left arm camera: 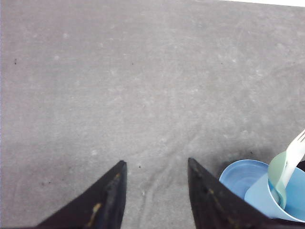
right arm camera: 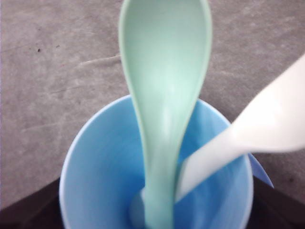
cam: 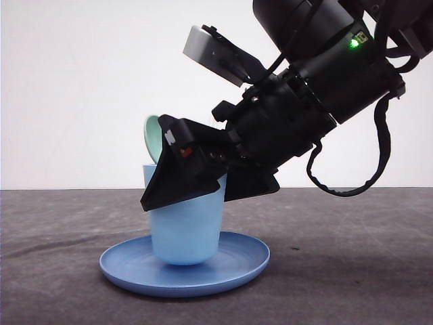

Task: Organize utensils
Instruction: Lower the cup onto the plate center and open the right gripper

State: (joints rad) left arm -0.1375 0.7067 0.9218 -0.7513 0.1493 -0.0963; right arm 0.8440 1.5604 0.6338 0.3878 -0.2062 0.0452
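Now, with the mint-green spoon (right arm camera: 164,109) and white fork (right arm camera: 248,138) both standing in the light blue cup (cam: 186,223) at lower centre, we'd lift the right gripper (cam: 183,177), whose opening we cannot judge, straight up without nudging the rim, while the left gripper (left arm camera: 155,195) hangs spread and empty.

The place looks like a robot test stand in a lab and not like a home or a kitchen. A plain white wall (cam: 88,88) covers the whole upper part of the front view with no furniture or decoration, and below it lies a bare dark grey table (cam: 352,271), matted like felt, which also covers nearly all of the left wrist view. In the lower middle of the front view, a blue plate (cam: 128,267) with a light blue cup (cam: 186,233) stands alone on this surface, like test props.
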